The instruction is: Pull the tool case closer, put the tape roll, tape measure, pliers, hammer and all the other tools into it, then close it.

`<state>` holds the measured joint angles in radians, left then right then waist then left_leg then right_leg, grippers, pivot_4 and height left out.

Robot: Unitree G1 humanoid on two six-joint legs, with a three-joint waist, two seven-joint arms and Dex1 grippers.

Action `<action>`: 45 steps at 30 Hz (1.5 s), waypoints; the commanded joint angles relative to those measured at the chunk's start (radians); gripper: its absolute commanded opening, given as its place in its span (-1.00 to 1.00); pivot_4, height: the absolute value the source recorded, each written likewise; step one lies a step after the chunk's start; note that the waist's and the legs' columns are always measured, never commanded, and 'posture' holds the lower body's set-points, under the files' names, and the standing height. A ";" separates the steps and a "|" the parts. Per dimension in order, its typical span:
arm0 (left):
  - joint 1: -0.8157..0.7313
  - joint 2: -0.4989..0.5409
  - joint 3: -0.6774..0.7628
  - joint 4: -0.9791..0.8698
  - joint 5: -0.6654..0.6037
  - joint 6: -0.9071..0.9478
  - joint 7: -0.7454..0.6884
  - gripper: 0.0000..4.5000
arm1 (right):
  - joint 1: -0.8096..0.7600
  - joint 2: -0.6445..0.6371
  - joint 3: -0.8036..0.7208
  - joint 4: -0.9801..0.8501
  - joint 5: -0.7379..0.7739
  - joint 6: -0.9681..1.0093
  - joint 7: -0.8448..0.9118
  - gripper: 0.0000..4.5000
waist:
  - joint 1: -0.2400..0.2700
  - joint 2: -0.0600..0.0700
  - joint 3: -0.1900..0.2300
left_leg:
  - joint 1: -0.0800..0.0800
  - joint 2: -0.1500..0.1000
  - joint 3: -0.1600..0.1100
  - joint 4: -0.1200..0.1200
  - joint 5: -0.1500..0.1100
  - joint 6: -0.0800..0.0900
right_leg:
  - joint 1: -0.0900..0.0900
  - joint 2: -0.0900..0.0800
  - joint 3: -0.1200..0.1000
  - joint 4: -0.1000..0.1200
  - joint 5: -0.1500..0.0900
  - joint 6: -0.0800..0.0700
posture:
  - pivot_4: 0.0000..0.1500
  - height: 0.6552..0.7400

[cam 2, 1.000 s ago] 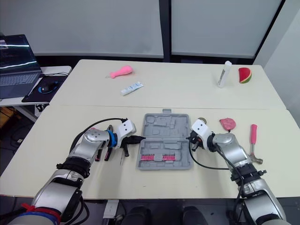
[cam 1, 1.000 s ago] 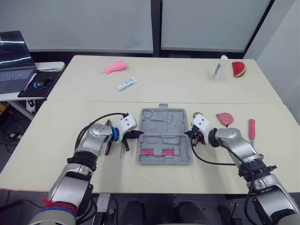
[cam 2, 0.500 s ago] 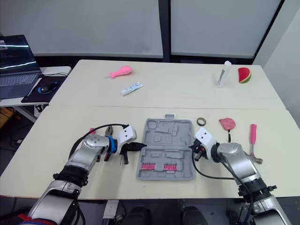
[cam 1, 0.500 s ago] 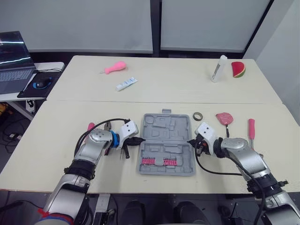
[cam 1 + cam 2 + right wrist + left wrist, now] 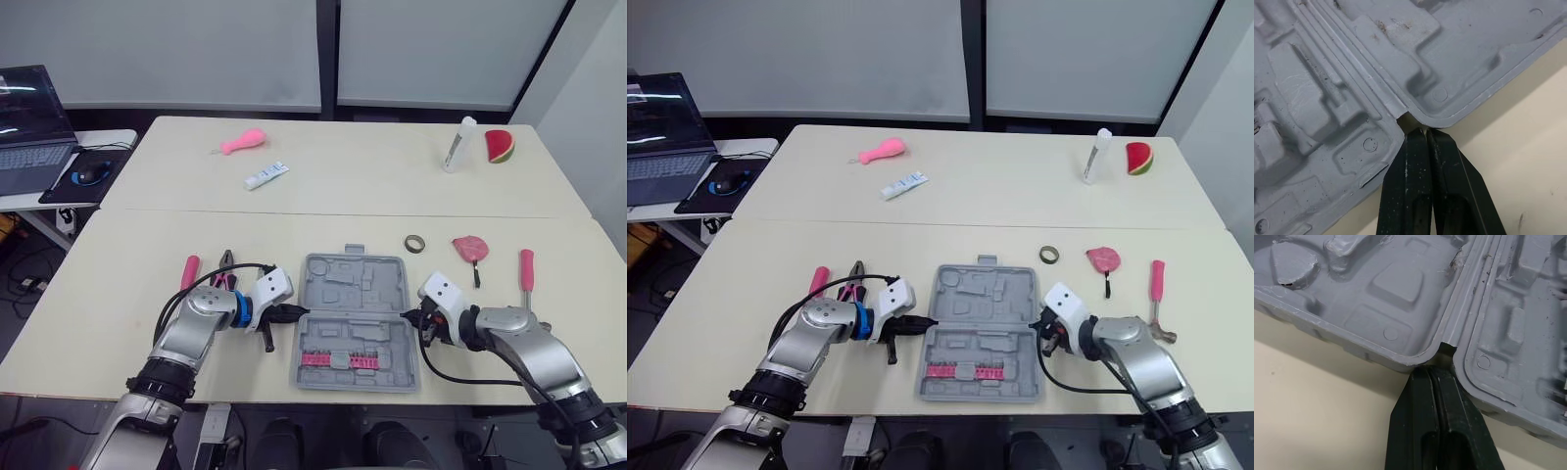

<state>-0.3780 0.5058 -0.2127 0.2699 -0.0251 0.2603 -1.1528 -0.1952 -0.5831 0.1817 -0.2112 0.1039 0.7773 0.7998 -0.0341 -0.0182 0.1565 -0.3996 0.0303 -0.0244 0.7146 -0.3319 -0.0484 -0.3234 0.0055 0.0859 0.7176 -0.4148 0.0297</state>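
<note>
grey tool case, pink-handled hammer, pink-handled pliers

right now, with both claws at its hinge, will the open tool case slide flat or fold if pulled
Probably slides flat: the tool case lies open on the smooth table. Thin moulded plastic, so likely light. The left claw and right claw, both shut, sit in its hinge notches, so uneven pulling may twist it.

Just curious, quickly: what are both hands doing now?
Left gripper: closed, tips at tool case hinge notch.
Right gripper: closed, tips at opposite hinge notch.
</note>
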 commanded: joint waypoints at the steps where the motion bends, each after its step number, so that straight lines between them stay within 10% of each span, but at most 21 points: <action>1: 0.023 -0.008 -0.036 -0.068 -0.025 0.022 -0.020 -1.00 | 0.006 -0.002 -0.007 -0.064 0.036 0.003 0.003 -0.99 | 0.001 0.000 0.000 | 0.000 0.000 0.000 0.000 0.000 0.000 | 0.000 0.000 0.000 0.000 0.000 0.000 | 1.00 1.00; 45: 0.154 0.088 -0.085 -0.232 -0.086 0.098 -0.038 -1.00 | 0.152 -0.129 0.039 -0.177 0.104 0.033 0.035 -0.99 | 0.004 0.000 0.000 | 0.002 0.000 -0.003 -0.001 -0.001 0.001 | 0.005 0.000 -0.002 -0.004 0.000 0.000 | 1.00 1.00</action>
<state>-0.2369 0.5876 -0.2774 0.0638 -0.1004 0.3487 -1.1763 -0.0532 -0.7045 0.2082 -0.3599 0.1891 0.8135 0.8205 -0.0304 -0.0183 0.1565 -0.3979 0.0299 -0.0276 0.7138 -0.3325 -0.0474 -0.3188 0.0055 0.0837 0.7136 -0.4148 0.0297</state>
